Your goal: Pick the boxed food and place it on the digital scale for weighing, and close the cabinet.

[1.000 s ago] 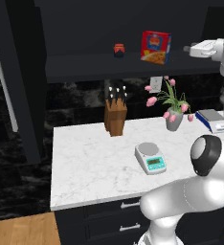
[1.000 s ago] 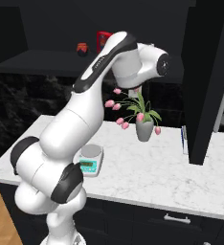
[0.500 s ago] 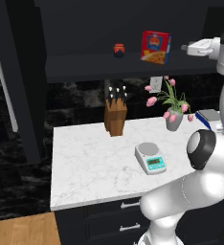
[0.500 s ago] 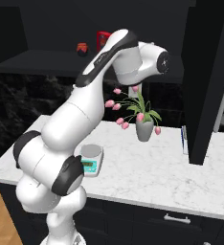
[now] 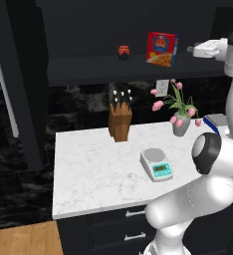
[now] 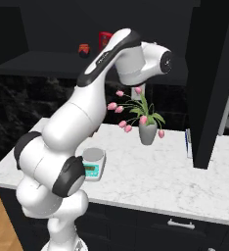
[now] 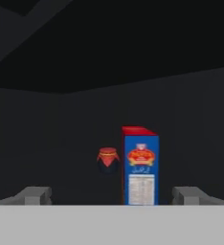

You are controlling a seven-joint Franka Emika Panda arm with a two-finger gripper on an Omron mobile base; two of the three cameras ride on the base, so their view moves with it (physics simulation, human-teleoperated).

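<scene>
Up at shelf height, the gripper (image 7: 113, 195) hangs wide open and empty, in front of the box (image 5: 162, 49) standing upright inside the cabinet (image 5: 24, 84) beside a jar (image 5: 123, 52).

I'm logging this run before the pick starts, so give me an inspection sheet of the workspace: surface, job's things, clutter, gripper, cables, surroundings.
Surface: white marble counter, over dark drawers.
Job's things: boxed food upright on the shelf of the open cabinet; digital scale on the counter, its plate bare.
Clutter: small red jar on the shelf left of the box; knife block; pink tulips in a grey vase; blue-edged scale at the counter's right.
Gripper: gripper open, at shelf height, facing the box, apart from it.
Cables: nothing seen.
Surroundings: black marbled backsplash; wood floor.
</scene>
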